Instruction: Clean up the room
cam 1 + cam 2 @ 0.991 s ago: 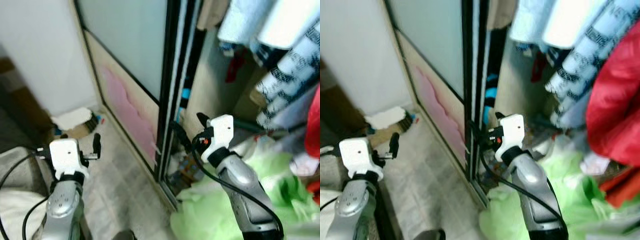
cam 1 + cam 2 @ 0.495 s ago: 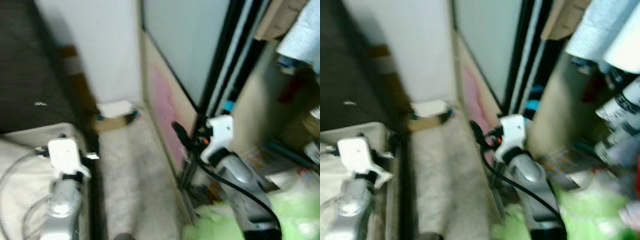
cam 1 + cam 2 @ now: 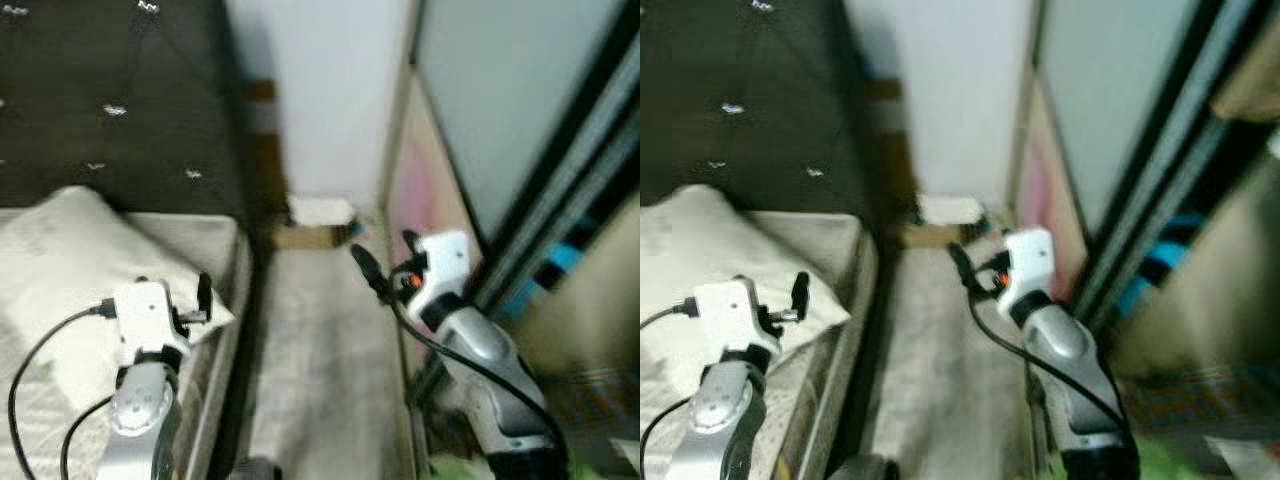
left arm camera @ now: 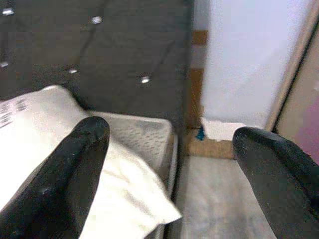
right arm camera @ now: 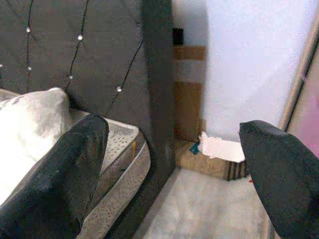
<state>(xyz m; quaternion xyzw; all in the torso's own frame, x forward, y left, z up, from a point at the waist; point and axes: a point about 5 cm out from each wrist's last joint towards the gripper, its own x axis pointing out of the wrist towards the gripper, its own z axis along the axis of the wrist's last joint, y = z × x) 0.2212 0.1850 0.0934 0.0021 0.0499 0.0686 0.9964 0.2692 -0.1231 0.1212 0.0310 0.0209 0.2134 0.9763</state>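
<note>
On the far left I see a bed with a pale pillow [image 3: 60,260] lying against a dark tufted headboard [image 3: 110,90]. My left gripper [image 4: 169,164] is raised above the mattress edge [image 4: 144,130], its two black fingers [image 4: 75,169] spread apart and holding nothing. Next comes a narrow strip of pale floor [image 3: 320,340] running toward a white wall, where a small white item [image 3: 320,210] sits on a low cardboard box (too blurred to identify). My right gripper [image 5: 174,164] hangs over that floor strip, fingers likewise parted and empty. At the far right stands a sliding wardrobe door [image 3: 500,110] with a frosted panel and dark frame.
</note>
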